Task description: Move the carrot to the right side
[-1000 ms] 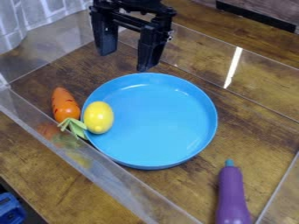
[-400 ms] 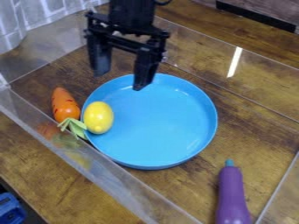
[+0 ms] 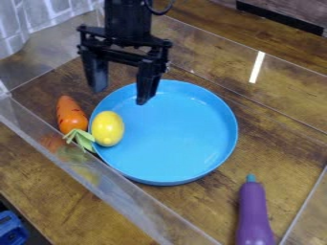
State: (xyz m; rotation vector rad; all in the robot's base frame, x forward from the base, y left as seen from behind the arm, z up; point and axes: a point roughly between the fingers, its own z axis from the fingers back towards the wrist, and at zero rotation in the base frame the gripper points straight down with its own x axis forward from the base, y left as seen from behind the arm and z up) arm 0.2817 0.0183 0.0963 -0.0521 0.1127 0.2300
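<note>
The carrot (image 3: 72,114) is small and orange with a green leafy top (image 3: 82,140). It lies on the wooden table just left of the blue plate (image 3: 192,144), beside a yellow lemon (image 3: 107,127) resting on the plate's left rim. My black gripper (image 3: 120,83) hangs open above and slightly right of the carrot, over the plate's upper-left edge, with nothing between its fingers.
A purple eggplant (image 3: 254,216) lies at the lower right of the table. Clear plastic walls (image 3: 38,120) fence in the work area on the left and front. Bare wooden surface lies right of the plate.
The gripper has moved left and downward in the picture, from beyond the plate's far rim to above its upper-left edge, nearer the carrot. It stayed open. Nothing else moved.
</note>
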